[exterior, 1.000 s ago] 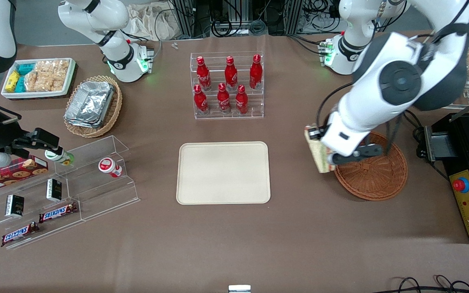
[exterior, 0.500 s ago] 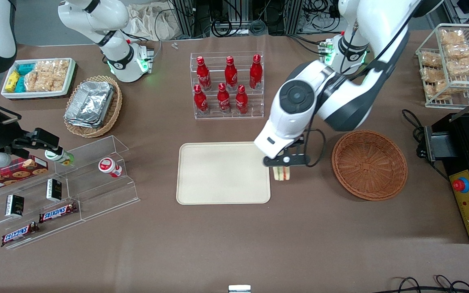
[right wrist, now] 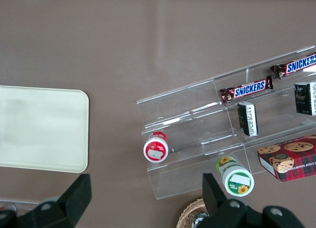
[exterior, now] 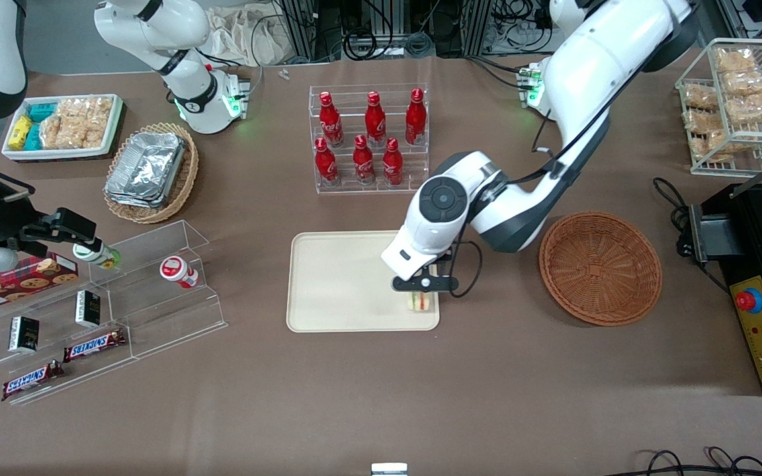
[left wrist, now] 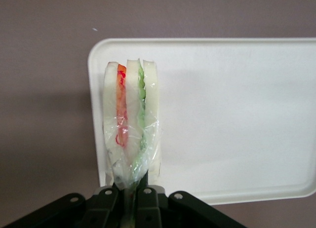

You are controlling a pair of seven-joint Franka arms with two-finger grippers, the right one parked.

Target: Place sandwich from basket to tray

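Sandwich [exterior: 421, 302] layers — pale bread with orange and green filling under clear wrap — are showing edge-on in the left wrist view [left wrist: 129, 139], where the wedge is standing upright between the black fingers of the end effector [left wrist: 129, 198]. The fingers are pinching the wrapped wedge at its narrow end, closed tight on it. In the front view the end effector [exterior: 424, 291] is hanging over the corner of the tray [exterior: 348, 277] that lies nearest the basket [exterior: 600, 268] and toward the front camera, with the sandwich sitting just inside the tray's rim; whether it is touching the tray surface cannot be told. The cream tray [left wrist: 237, 114] is lying flat on the brown desk [exterior: 381, 396], carrying nothing else. The round reddish-brown basket is sitting well apart from the sandwich, toward the working arm's end of the desk — nothing is lying in it. A clear rack of red bottles [exterior: 369, 139] is standing farther from the front camera than the tray.
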